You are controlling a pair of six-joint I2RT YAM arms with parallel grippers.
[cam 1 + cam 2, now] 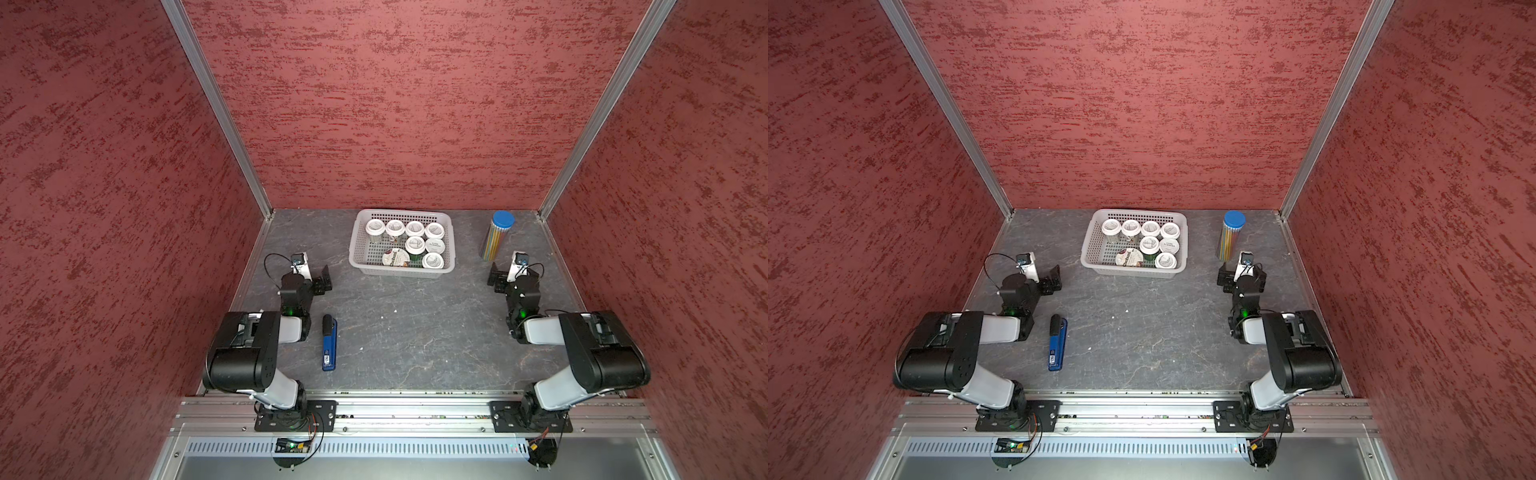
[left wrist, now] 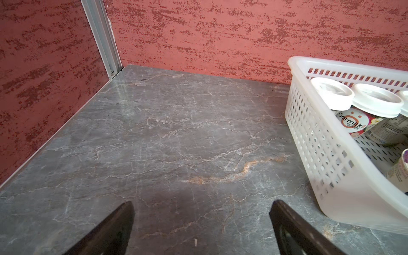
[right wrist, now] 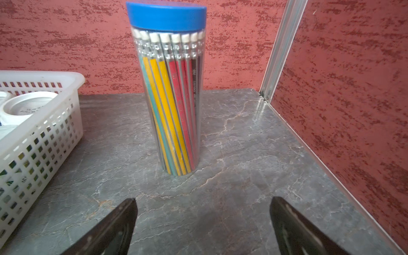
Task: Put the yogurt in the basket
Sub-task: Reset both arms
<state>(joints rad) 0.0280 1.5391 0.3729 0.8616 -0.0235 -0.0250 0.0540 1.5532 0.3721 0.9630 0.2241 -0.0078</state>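
Observation:
The pale perforated basket (image 1: pixel 360 266) (image 1: pixel 1088 262) stands at the back middle of the grey table. Several yogurt cups (image 1: pixel 414 244) (image 1: pixel 1149 244) with white lids stand inside it, and a wider Chobani cup (image 1: pixel 395 257) sits at its front. My left gripper (image 1: pixel 325 279) (image 1: pixel 1054 278) rests low to the basket's left, open and empty. My right gripper (image 1: pixel 494 278) (image 1: pixel 1224 279) rests to its right, also open and empty. In the left wrist view the gripper (image 2: pixel 202 204) has bare table between its fingers, with the basket (image 2: pixel 320 141) and yogurt (image 2: pixel 375 99) to one side. The right wrist view shows the same for its gripper (image 3: pixel 203 199), basket (image 3: pixel 44 141) and a yogurt lid (image 3: pixel 28 106).
A tall clear tube of pencils with a blue cap (image 1: pixel 496 239) (image 1: pixel 1229 237) (image 3: pixel 172 99) stands just ahead of the right gripper, near the back right corner. A blue stapler (image 1: pixel 329 343) (image 1: pixel 1057 343) lies beside the left arm. Red walls close in three sides.

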